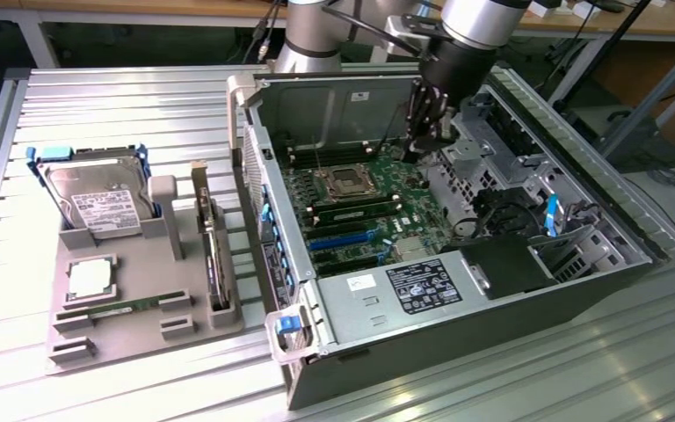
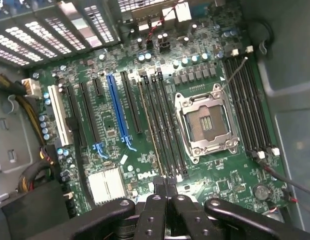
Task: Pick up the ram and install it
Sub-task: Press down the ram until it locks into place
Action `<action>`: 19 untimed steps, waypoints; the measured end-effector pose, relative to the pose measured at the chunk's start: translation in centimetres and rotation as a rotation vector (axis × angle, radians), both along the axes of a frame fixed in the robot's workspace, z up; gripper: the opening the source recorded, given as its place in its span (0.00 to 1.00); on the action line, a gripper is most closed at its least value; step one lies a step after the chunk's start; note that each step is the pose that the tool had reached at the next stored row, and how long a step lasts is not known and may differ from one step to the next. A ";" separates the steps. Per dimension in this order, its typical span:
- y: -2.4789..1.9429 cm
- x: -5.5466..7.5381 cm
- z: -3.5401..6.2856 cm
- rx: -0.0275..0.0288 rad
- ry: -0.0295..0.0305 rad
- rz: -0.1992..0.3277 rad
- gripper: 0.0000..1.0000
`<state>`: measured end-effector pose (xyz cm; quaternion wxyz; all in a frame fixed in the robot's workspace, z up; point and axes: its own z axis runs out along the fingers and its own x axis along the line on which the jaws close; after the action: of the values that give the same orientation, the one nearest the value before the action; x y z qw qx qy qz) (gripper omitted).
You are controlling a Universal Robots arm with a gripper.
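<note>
1. The gripper [image 1: 424, 145] is positioned inside the open computer case [image 1: 572, 264], above the motherboard [image 1: 367, 207] near the empty processor socket [image 1: 346, 182].
2. In the wrist view, the fingers [image 2: 153, 192] are seen pressed together with no gap between them; nothing can be seen held.
3. One ram stick [image 2: 153, 137] is seated in a slot beside the socket, directly ahead of the fingertips.
4. A second ram stick [image 1: 127, 307] lies in the grey holder tray [image 1: 185, 338] on the surface [image 1: 115, 105], at the exterior view's left, beside the processor chip [image 1: 90, 278] and hard drive [image 1: 97, 198].
</note>
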<state>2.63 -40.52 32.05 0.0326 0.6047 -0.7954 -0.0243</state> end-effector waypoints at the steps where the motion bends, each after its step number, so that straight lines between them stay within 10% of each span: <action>1: 0.00 0.0 0.00 -0.0001 0.0000 -0.016 0.11; 19: 0.00 0.0 -0.05 0.0000 0.0001 -0.400 0.11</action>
<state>2.63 -40.52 32.00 0.0271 0.4348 -0.8996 -0.0303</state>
